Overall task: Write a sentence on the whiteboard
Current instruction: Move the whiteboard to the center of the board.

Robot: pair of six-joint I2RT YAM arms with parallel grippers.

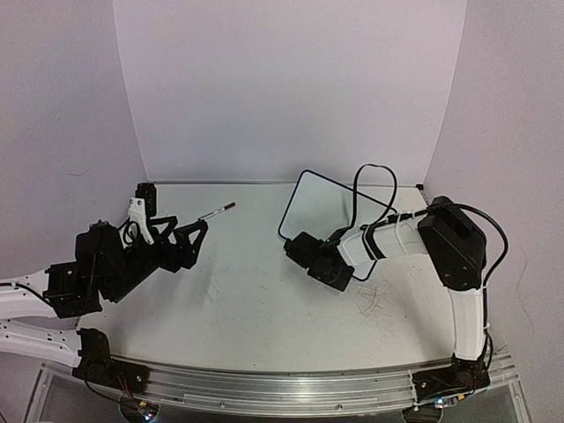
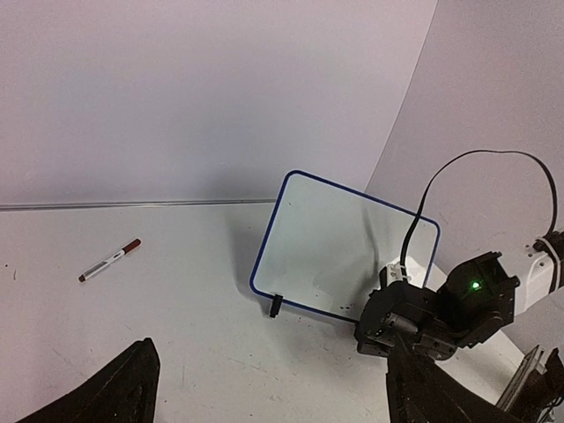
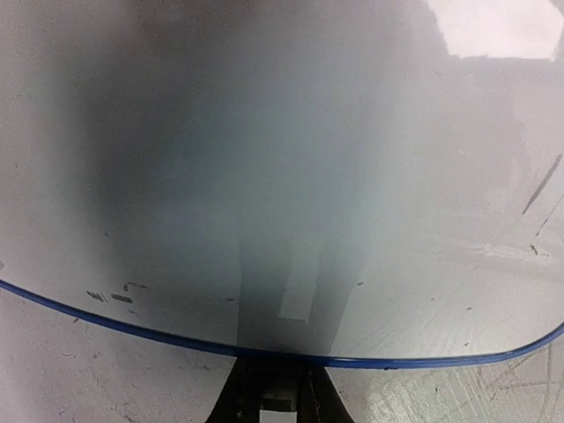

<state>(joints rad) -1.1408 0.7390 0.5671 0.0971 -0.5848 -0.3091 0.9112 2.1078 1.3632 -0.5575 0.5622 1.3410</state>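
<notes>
The whiteboard [image 1: 328, 201] [image 2: 344, 247] stands tilted at the back right, white with a thin blue rim and one black foot [image 2: 275, 304] showing. My right gripper [image 1: 294, 246] [image 3: 275, 395] is shut at the board's lower rim, where the second foot would be; that foot is hidden by the fingers. The board's face [image 3: 282, 176] fills the right wrist view and carries only a few dark specks; the sentence is not in view. My left gripper [image 1: 172, 220] [image 2: 282, 401] stands wide open over the left side of the table, holding nothing.
A marker [image 1: 218, 210] [image 2: 110, 260] with a dark red cap lies on the table at the back, between the two arms. The right arm's black cable [image 1: 370, 189] loops in front of the board. Grey scuffs mark the tabletop [image 1: 264, 308].
</notes>
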